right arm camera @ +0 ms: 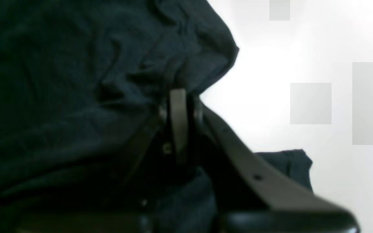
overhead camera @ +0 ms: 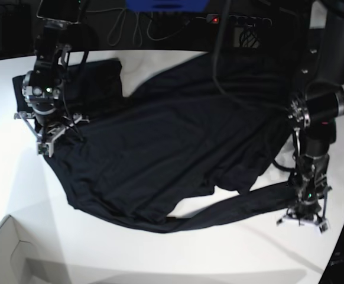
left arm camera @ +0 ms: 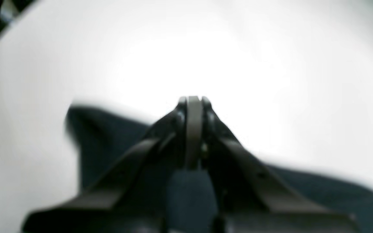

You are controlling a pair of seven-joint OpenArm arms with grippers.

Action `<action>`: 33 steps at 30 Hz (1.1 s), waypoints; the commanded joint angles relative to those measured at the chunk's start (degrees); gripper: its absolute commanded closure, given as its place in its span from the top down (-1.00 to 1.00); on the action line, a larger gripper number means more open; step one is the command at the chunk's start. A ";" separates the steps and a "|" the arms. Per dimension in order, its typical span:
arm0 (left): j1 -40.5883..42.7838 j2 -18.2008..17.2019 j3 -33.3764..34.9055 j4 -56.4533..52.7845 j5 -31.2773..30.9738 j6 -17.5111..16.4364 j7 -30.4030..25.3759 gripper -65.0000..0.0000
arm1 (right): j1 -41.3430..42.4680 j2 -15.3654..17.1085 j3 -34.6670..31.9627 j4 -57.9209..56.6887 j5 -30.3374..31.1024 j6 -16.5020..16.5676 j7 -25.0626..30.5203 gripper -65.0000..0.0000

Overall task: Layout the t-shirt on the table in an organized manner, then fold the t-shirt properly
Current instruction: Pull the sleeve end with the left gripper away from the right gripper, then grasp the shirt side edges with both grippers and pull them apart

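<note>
Fabric of the black t-shirt (overhead camera: 178, 142) is spread wide across the white table (overhead camera: 101, 248), its long axis running between the two end effectors, with one sleeve stretched along the lower hem toward the left end effector (overhead camera: 302, 220). The left end effector is seen with jaws together, apparently empty, cloth lying beneath and behind it. The right end effector (overhead camera: 46, 144) is closed on the t-shirt's opposite edge, folds bunched just beyond its tips.

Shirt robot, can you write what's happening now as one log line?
stage: laying out | t-shirt: spread, rumpled, on table | left gripper: shut, empty | right gripper: shut on t-shirt edge
</note>
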 commanded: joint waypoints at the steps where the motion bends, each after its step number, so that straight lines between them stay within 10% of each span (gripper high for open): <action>1: -2.29 -0.55 -0.04 1.90 -0.14 -0.12 -1.31 -0.99 | 0.97 0.35 0.01 1.02 0.03 -0.44 1.41 -1.00; 8: 1.58 2.53 -0.30 12.80 -0.31 -0.56 11.96 -0.99 | 2.56 0.35 -0.08 0.67 0.03 -0.44 1.41 -0.97; 18: 30.68 11.85 0.05 60.89 -0.31 -0.56 32.01 -0.99 | 3.35 -0.01 -0.08 0.67 0.03 -0.44 1.41 -0.75; 27: 36.04 11.49 -0.30 50.16 -0.22 -0.56 32.01 -0.99 | 3.70 0.08 -0.08 0.67 0.03 -0.44 1.41 -0.75; 33: 34.19 6.84 -0.30 40.58 -0.22 -0.56 20.58 -0.99 | 3.70 0.26 -0.08 0.67 0.03 -0.44 1.41 -0.75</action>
